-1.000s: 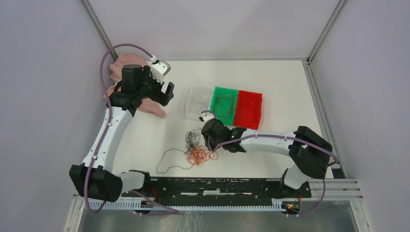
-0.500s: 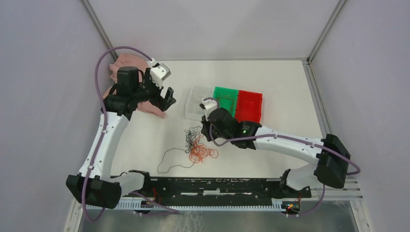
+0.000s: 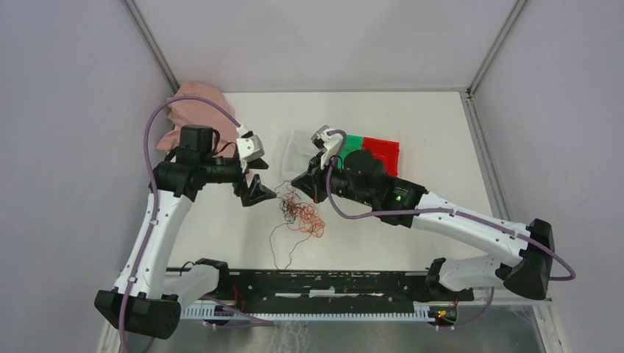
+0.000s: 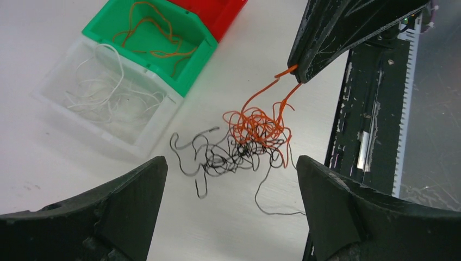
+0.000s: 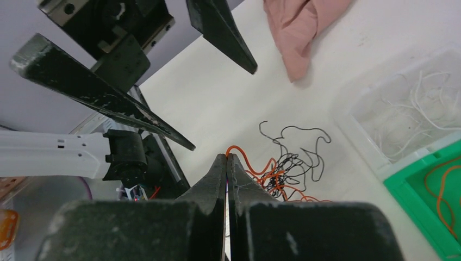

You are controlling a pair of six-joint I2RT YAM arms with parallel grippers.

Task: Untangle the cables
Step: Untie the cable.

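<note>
The cables (image 3: 298, 213) lie as a loose wad of orange and black on the worktop (image 3: 441, 147), near its middle and just on the near side of the row of bins. An orange strand (image 4: 263, 89) rises from the wad to the right tool (image 5: 226, 157), which is pinched shut on it above the heap. The left tool (image 3: 257, 193) hangs just left of the wad, jaws wide and holding nothing. In its own view the black strands (image 4: 217, 160) lie below the gap between its fingers.

The step in hand appears to be drawing orange free of black. Next, the left tool would probably need to drop and pin the black part. The right tool could then pull the strand away, likely toward the green bin (image 4: 193, 70), which already holds orange wire. The clear bin (image 4: 157, 122) holds white.
</note>
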